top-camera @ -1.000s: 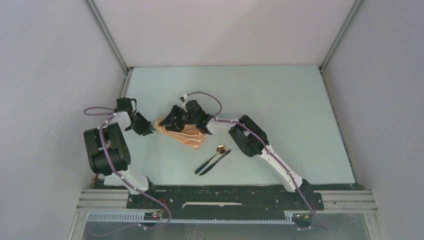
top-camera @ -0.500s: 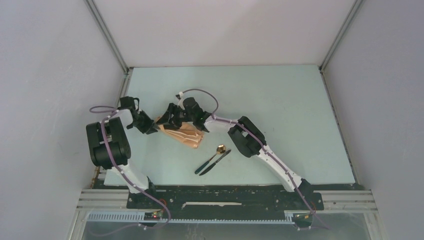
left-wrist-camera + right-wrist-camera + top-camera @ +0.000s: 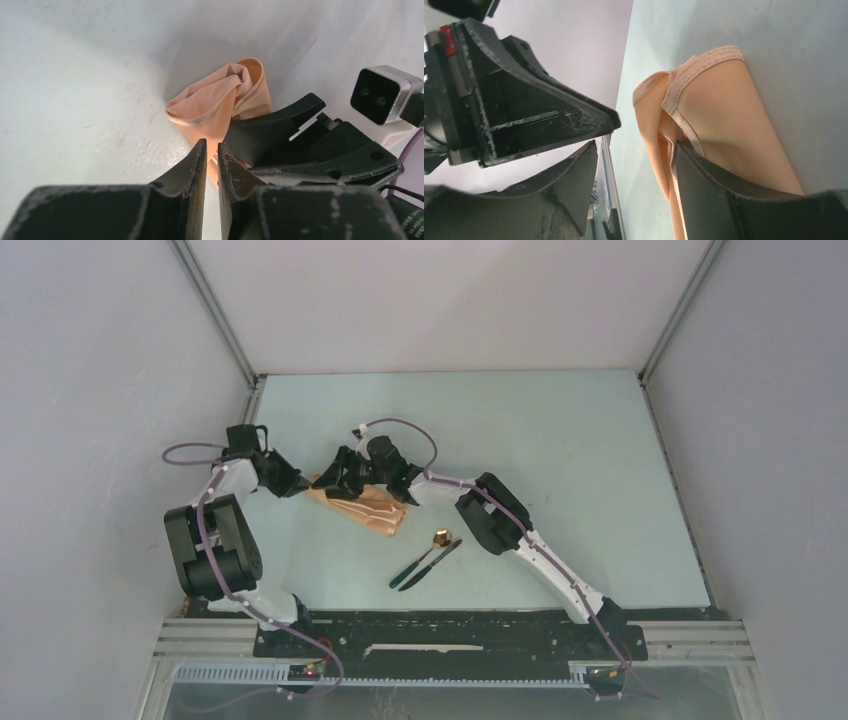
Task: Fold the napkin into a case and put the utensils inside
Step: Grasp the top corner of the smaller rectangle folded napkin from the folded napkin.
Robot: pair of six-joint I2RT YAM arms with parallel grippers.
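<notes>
Plainly, the move ahead turns on the far-left end of the napkin (image 3: 362,506), where both arms meet. It lies as a folded, layered strip on the table (image 3: 560,440), its long axis running from far-left to near-right, with that far-left end between the two tools. Our right gripper (image 3: 634,150) is the nearer one. Its fingers stand apart astride the cloth's hemmed edge, one of them lying against the folded layers, but nothing is pinched.

Our left gripper (image 3: 211,150) points at the same end from the left, with the cloth straight ahead and just beyond its tips. Its fingers are drawn together to a thin slit and hold nothing.

We judge that the next fold calls for the right fingers to come together on that edge, since they already bracket it.

As for containers, the strip does not yet read as a finished case, and we see nothing inside it. The utensils (image 3: 425,562) — a gold-bowled spoon (image 3: 432,547) and a dark knife (image 3: 432,563) — lie side by side on the bare table, near-right of the napkin and apart from it. Their long axes run roughly crosswise to the strip.
</notes>
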